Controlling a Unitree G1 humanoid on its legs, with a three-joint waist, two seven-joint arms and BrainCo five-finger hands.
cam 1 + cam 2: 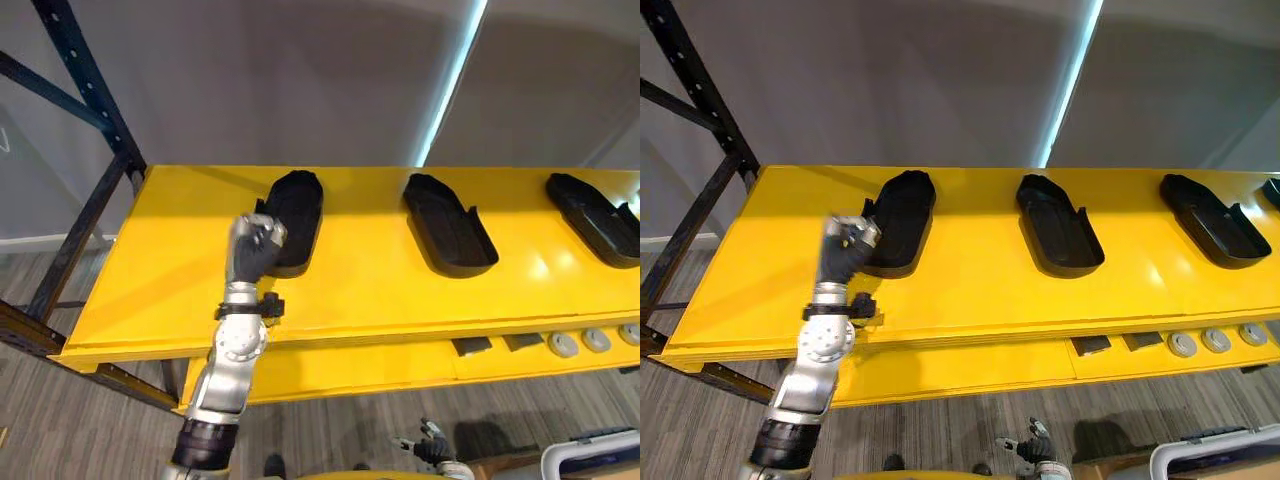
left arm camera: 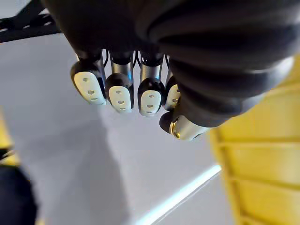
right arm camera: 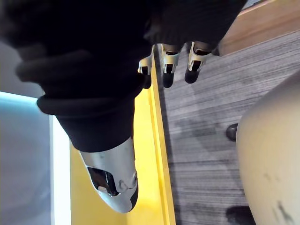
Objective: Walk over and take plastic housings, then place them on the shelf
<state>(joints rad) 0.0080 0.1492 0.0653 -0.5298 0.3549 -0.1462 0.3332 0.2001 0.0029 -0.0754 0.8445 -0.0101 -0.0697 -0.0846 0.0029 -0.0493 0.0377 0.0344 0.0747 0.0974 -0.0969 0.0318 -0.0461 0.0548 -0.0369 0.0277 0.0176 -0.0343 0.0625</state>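
Across the top deck of a glossy yellow shelf [image 1: 380,290] lie 4 black plastic housings, well apart: left housing [image 1: 300,215], middle housing [image 1: 450,225], right housing [image 1: 595,220], & one partly in view beyond it. Each is a long shallow shell w/ rounded ends & a raised rim, matte finish. At the robot's left the shelf meets a dark blue perforated upright [image 1: 85,75]. Behind is a plain grey wall w/ a slanted bright light strip [image 1: 455,75]. Lower tier [image 1: 350,365], also yellow, carries round grey discs [image 1: 563,345] & flat dark pieces [image 1: 470,347]. Floor [image 1: 60,420] is grey wood-look plank. Left robot hand [image 1: 255,245] is up at deck height by the near-left edge of left housing; can't tell if touching. Its fingers are curled in, thumb tucked, nothing held. Right robot hand [image 1: 432,447] hangs low over the floor, fingers loose & apart, empty
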